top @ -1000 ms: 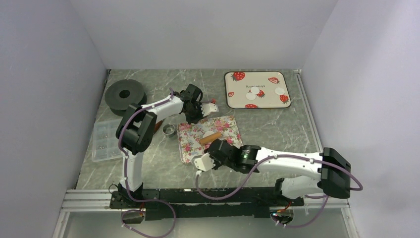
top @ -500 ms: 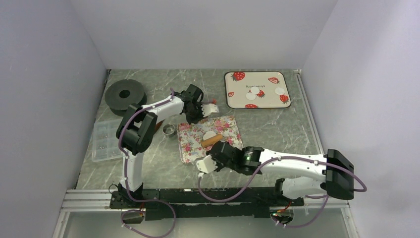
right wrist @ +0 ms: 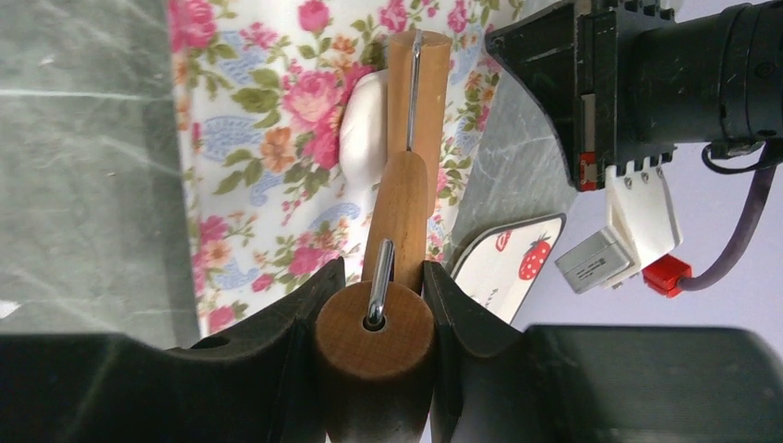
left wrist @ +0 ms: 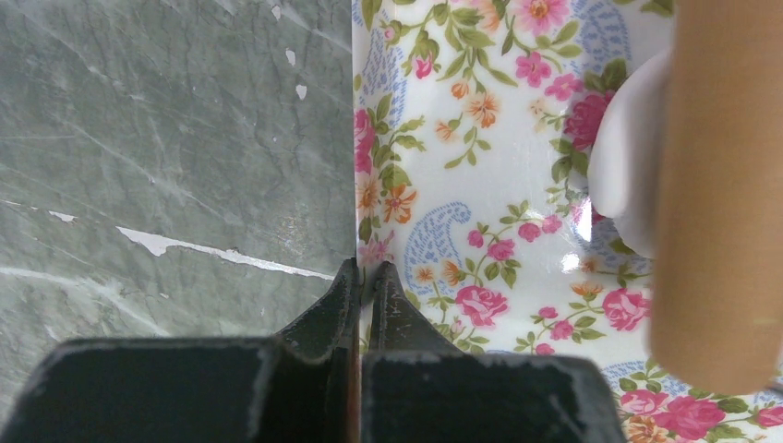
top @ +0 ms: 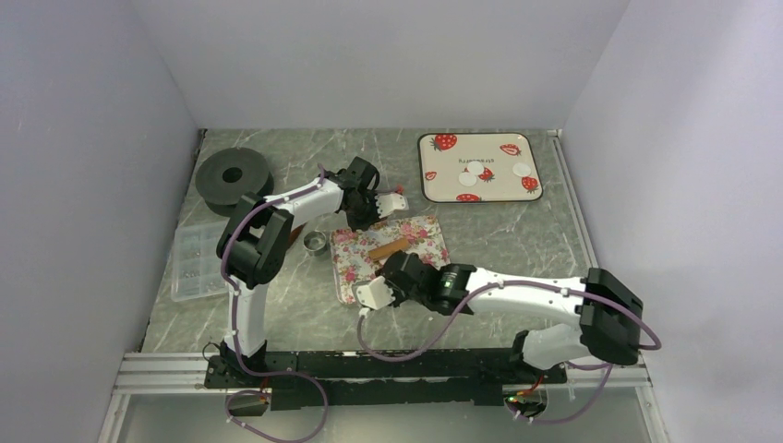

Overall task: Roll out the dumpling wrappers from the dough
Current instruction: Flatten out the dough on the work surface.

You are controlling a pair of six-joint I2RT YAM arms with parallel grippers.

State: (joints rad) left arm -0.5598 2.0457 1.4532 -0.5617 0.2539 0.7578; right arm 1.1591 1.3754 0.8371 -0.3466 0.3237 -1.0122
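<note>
Grasping the handle of the pin (right wrist: pixel 420 101), the right gripper (right wrist: pixel 380 272) rests its roller on the white dough (right wrist: pixel 362 125) on the floral mat (right wrist: pixel 249 138). The left gripper (left wrist: pixel 367 272) is clenched tight at the mat's edge. Three wrappers (top: pixel 475 170) lie on the strawberry tray (top: pixel 503 189), two close together and one apart.

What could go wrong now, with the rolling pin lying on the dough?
1. The right fingers hold the rolling pin only by its end handle, so it may twist or slip under pressure.
2. The left fingers seem to pinch just the rim of the floral tray; it could slide.
3. The dough lies partly beside the roller and may flatten unevenly or stick.
</note>
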